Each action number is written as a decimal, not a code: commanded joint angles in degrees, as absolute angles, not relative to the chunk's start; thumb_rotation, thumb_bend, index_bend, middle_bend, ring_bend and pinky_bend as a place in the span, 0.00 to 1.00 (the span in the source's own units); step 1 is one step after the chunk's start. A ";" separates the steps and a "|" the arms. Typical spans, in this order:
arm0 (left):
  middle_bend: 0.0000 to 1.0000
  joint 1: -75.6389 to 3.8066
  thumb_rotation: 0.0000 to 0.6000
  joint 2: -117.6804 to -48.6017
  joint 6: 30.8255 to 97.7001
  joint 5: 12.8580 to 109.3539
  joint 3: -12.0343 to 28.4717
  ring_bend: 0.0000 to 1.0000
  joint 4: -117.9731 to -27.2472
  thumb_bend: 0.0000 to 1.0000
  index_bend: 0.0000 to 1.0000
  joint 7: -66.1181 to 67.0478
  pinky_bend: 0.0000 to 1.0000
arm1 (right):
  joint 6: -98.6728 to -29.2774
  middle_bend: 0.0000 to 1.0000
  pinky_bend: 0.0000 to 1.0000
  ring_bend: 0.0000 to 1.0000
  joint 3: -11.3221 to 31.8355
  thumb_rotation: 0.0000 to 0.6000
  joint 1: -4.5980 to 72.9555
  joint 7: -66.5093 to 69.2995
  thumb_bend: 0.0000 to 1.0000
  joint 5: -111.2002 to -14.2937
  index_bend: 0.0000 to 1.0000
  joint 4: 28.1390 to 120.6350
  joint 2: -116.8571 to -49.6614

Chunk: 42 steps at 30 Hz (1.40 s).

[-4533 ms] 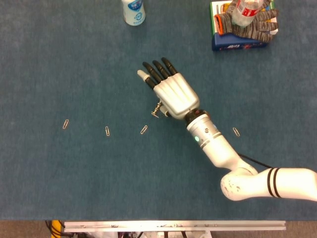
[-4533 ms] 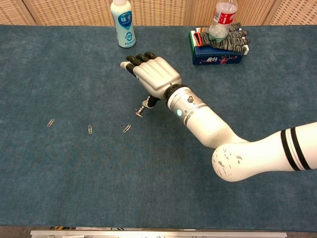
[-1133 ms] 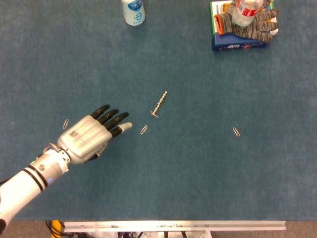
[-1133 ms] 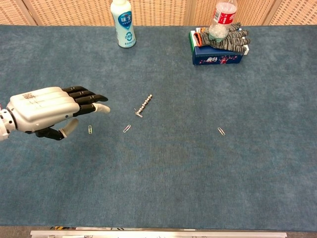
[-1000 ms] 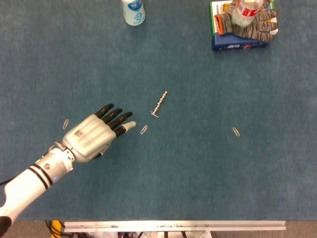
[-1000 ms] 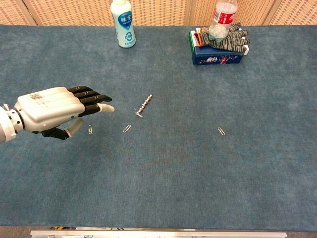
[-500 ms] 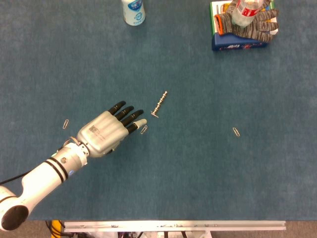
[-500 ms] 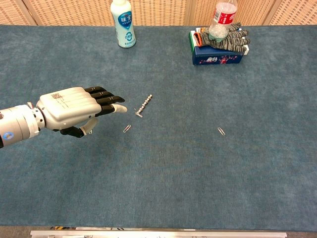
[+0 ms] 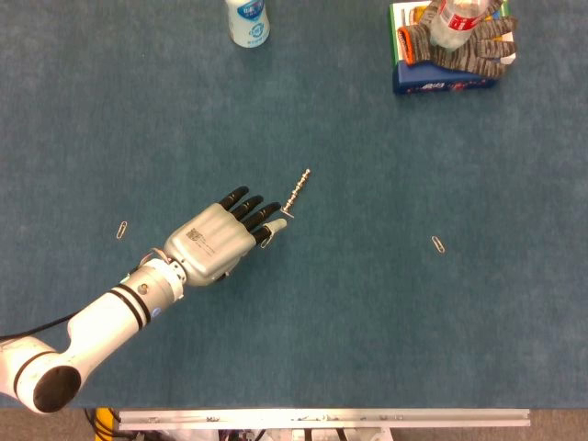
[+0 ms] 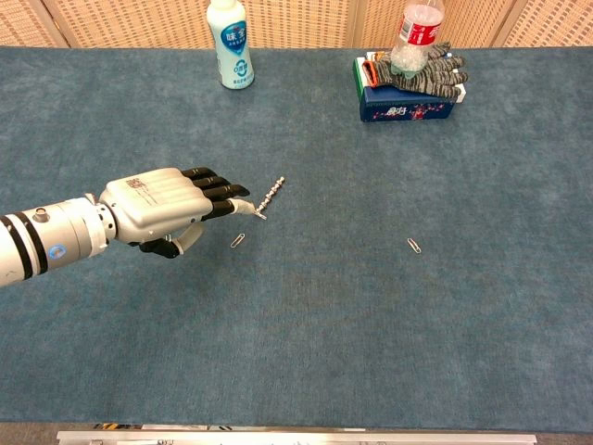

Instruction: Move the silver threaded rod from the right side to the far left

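Left hand [image 9: 216, 243] open beside threaded rod [image 9: 295, 193], paperclip [image 10: 238, 240] under fingertips [image 10: 239, 192]

1. The bench [image 9: 386, 312] is covered in dark blue cloth, matt, with a fine felt-like nap.
2. The silver threaded rod [image 9: 295, 192] is bright metal, ridged along its length.
3. The left hand [image 9: 219, 241] has a smooth satin silver shell; its fingers [image 9: 241, 197] are matt black, one with a pale tip.
4. The forearm [image 10: 42, 243] is glossy white plastic with black bands.
5. The paper clips [image 9: 438, 244] are thin shiny wire.
6. The far white bottle [image 10: 229, 44] is smooth plastic with a printed label.
7. The gloves [image 10: 428, 69] are rough grey knit, lying on a glossy printed blue box [image 10: 408, 104].
8. The far wall panels [image 10: 306, 23] look like woven wicker.
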<state>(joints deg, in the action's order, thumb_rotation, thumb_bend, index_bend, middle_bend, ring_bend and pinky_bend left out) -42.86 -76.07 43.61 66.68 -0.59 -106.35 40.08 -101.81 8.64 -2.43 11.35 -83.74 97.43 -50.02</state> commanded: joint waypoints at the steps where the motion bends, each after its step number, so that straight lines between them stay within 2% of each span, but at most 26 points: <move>1: 0.00 -43.60 1.00 -76.99 43.95 65.68 -0.84 0.00 -105.86 0.78 0.03 40.55 0.00 | -101.44 0.05 0.00 0.00 8.76 1.00 -2.78 12.18 0.16 -83.21 0.12 96.67 -50.16; 16: 0.00 -46.53 1.00 -80.91 44.88 62.42 -2.48 0.00 -104.07 0.78 0.03 41.73 0.00 | -100.06 0.05 0.00 0.00 8.15 1.00 -3.76 9.50 0.16 -83.19 0.14 92.59 -50.40; 20: 0.00 -47.04 1.00 -81.68 45.14 61.53 -3.27 0.00 -103.49 0.78 0.03 42.00 0.00 | -96.88 0.10 0.00 0.00 7.17 1.00 -3.91 8.14 0.16 -81.75 0.17 92.29 -49.28; 28: 0.00 -47.71 1.00 -82.82 45.93 60.86 -4.12 0.00 -102.68 0.78 0.03 41.66 0.00 | -90.03 0.11 0.00 0.00 6.08 1.00 -3.31 6.94 0.17 -78.07 0.19 91.94 -47.93; 42: 0.00 -49.05 1.00 -85.78 47.04 59.05 -3.80 0.00 -100.44 0.78 0.03 41.31 0.00 | -88.80 0.11 0.00 0.00 6.35 1.00 -3.11 6.71 0.17 -77.39 0.21 91.45 -48.38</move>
<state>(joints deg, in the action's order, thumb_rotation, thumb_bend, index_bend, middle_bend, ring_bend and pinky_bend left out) -48.92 -85.65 47.03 59.19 -3.89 -100.57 41.30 -88.83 6.32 -3.12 6.70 -77.43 91.46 -48.37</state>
